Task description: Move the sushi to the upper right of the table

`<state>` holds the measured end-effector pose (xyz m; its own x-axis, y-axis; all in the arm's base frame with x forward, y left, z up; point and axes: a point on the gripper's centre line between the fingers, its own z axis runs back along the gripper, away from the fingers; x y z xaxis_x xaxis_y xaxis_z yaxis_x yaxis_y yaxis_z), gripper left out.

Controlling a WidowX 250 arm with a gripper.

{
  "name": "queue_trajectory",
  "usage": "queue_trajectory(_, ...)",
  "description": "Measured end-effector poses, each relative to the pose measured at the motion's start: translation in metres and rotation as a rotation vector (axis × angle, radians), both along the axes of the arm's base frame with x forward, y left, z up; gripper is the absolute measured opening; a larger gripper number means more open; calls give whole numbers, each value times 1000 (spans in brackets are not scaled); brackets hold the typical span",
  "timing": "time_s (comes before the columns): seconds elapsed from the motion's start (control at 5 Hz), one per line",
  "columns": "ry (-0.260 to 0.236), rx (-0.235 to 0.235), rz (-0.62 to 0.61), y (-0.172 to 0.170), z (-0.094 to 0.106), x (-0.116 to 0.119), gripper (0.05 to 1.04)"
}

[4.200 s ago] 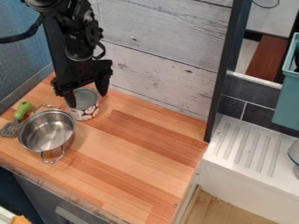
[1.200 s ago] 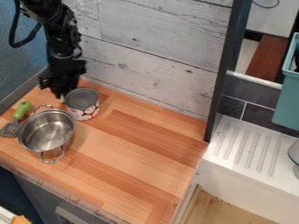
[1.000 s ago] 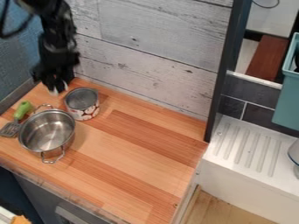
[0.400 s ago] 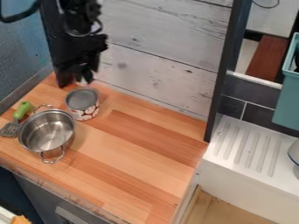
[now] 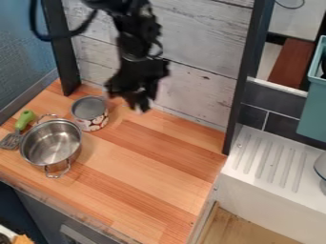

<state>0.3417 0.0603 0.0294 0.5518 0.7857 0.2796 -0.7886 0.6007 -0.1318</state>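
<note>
The likeliest trouble is a dropped load. The hand [image 5: 141, 106] hangs just to the right of the tin can [image 5: 90, 112], above the back edge of the counter [image 5: 149, 174], and appears clamped on a small pale piece, taken to be the sushi [image 5: 151, 102]. Little of that piece shows past the dark fingers, so how well it is seated cannot be told; if only an edge is pinched, a brisk swing could twist it loose. A toy piece of this sort would probably be light and smooth enough to slip.

The way to the upper right corner runs beside the plank wall [image 5: 191, 38]. Too deep a line could scrape the hand on the boards, and overshooting could knock the dark upright post [image 5: 239, 81] or drop the piece by the ridged white drainboard [image 5: 267, 159]. Letting go too high might make it bounce or roll.

The counter is striped, smooth-looking wood. The can is a short cylinder with a dull grey top and a red-and-white patterned side. Near it sit a round, shiny steel pot [image 5: 51, 141] with looped handles and a green-handled spatula [image 5: 25, 119].
</note>
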Motion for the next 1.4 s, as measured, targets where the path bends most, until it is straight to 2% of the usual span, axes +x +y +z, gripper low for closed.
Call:
queue_trajectory(0.2, 36, -39, -80, -19, -21, 6, 478)
queue_trajectory(0.4, 47, -87, -120, -29, -42, 19, 478)
queue_trajectory(0.6, 56, -96, -139, -33, -52, 27, 478)
queue_trajectory(0.8, 57, -97, -153, -34, -51, 28, 530)
queue_trajectory(1.0, 74, -85, -149, -31, -50, 28, 859)
queue_trajectory(1.2, 76, -86, -139, -31, -50, 28, 1016)
queue_trajectory(1.4, 89, -70, -129, -33, -47, 28, 1009)
